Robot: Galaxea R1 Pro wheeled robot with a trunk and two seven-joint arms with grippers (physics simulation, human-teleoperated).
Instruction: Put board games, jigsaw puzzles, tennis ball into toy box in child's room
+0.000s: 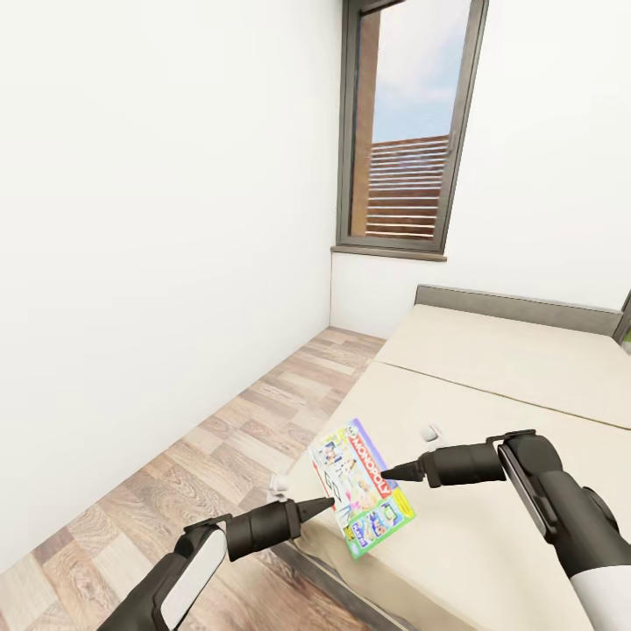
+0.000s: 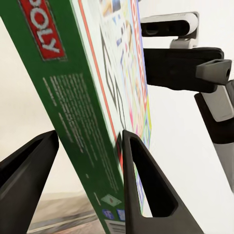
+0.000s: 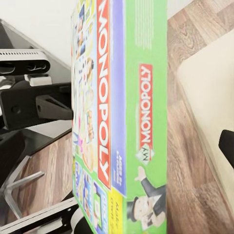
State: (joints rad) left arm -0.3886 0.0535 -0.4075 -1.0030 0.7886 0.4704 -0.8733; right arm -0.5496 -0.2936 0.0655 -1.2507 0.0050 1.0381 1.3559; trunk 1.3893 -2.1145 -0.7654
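Head view: flat green-and-white printed Monopoly board game box (image 1: 362,487), tilted, above the near corner of the cream mattress bed (image 1: 491,394); left end effector (image 1: 321,505) at the box's lower-left edge, dark fingers pointing into it; right end effector (image 1: 396,473) at the box's right edge, fingertips meeting the printed face; whether the box rests on the mattress or hangs clear of it cannot be told; wood plank floor (image 1: 219,456) beside the bed; white wall (image 1: 158,219) to the left; dark-framed window (image 1: 407,131) in the far corner; grey headboard (image 1: 517,307) behind the mattress.

Left wrist view: left end effector (image 2: 90,183) parted, the box's green side edge (image 2: 73,117) standing between its two black fingers (image 2: 146,190); one finger against the printed face, the other set slightly off the box's far side; right arm's grey-and-black wrist housing (image 2: 185,63) beyond the box.

Right wrist view: box edge-on, green side with red MONOPOLY lettering (image 3: 144,122) facing the camera; one dark fingertip (image 3: 226,146) at the frame's margin, apart from the box; whether the right end effector grips cannot be told; left arm's dark housing (image 3: 34,102) past the box; plank floor and mattress edge (image 3: 209,87) behind.
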